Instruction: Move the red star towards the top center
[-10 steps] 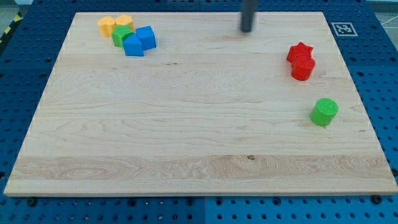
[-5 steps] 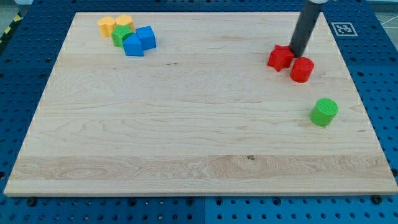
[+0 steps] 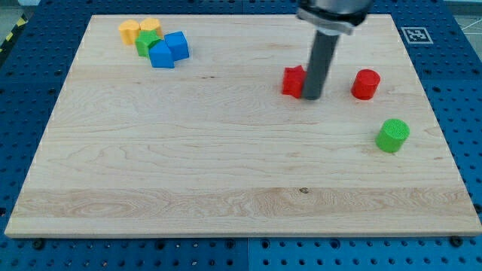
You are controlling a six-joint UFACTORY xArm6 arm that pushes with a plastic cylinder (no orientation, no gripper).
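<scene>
The red star (image 3: 293, 80) lies on the wooden board (image 3: 226, 165), right of centre in the upper half. My tip (image 3: 312, 97) rests against the star's right side, and the rod hides the star's right edge. A red cylinder (image 3: 365, 83) stands apart, further to the view's right.
A green cylinder (image 3: 392, 135) stands at the right, below the red cylinder. A cluster sits at the top left: two yellow blocks (image 3: 138, 30), a green block (image 3: 146, 42) and two blue blocks (image 3: 169, 50). A marker tag (image 3: 413, 35) sits off the top right corner.
My tip came down to the right of the red star and pushed it left, away from the red cylinder. The red cylinder and the other blocks have stayed put.
</scene>
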